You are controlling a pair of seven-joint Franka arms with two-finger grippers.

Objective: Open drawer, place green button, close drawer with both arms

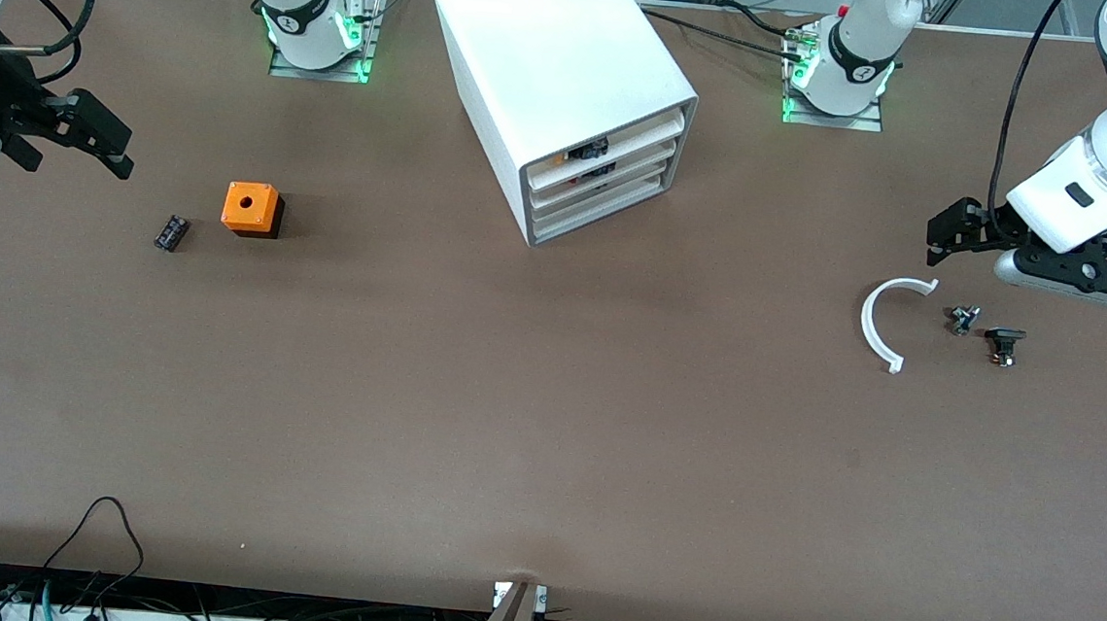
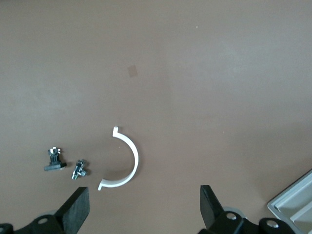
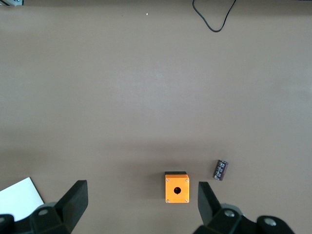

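Note:
The white cabinet stands at the table's middle, its four drawers all pushed in. No green-capped button shows in any view. My left gripper hangs open and empty over the table at the left arm's end, high above a white curved strip; in the left wrist view the gripper has the strip between its fingers' line. My right gripper hangs open and empty at the right arm's end, near the orange cube; it shows in the right wrist view.
Two small dark-and-metal parts lie beside the strip, also in the left wrist view. A tiny black ribbed part lies by the orange cube. Cables run along the table's near edge.

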